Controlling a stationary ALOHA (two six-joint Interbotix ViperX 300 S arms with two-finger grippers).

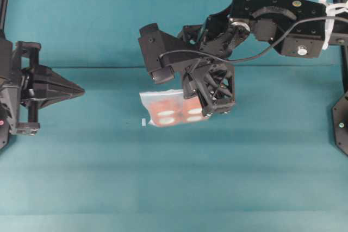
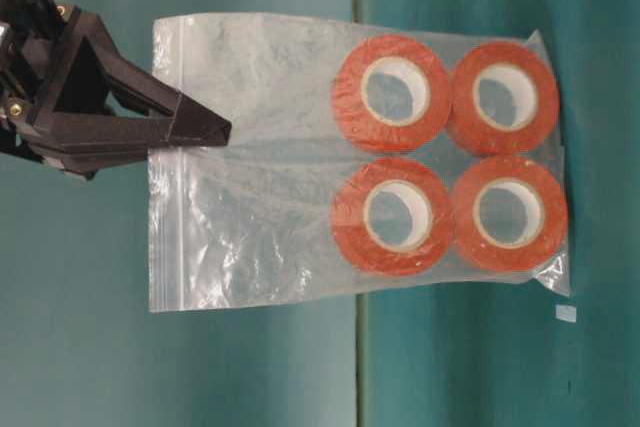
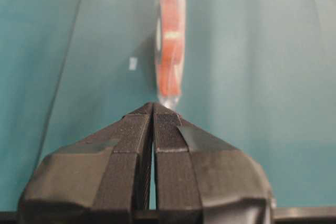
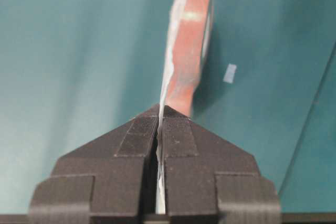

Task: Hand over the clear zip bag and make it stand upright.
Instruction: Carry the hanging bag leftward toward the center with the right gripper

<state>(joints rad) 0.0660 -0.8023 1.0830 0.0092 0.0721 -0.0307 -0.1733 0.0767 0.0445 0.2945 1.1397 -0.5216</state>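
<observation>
Bag hangs above the table near its middle, clamped at its zip edge between the closed jaws of the right gripper. Left gripper sits far left, jaws together on nothing, well apart from the bag.

One clear zip bag in play, just the one. Inside it, count them: four orange rolls, each with a white core, stacked two by two in the table-level view. Two grippers on the scene, the left gripper and the right gripper. One small pale scrap lying on the teal table, and there's a single black cable looping along the right arm.
</observation>
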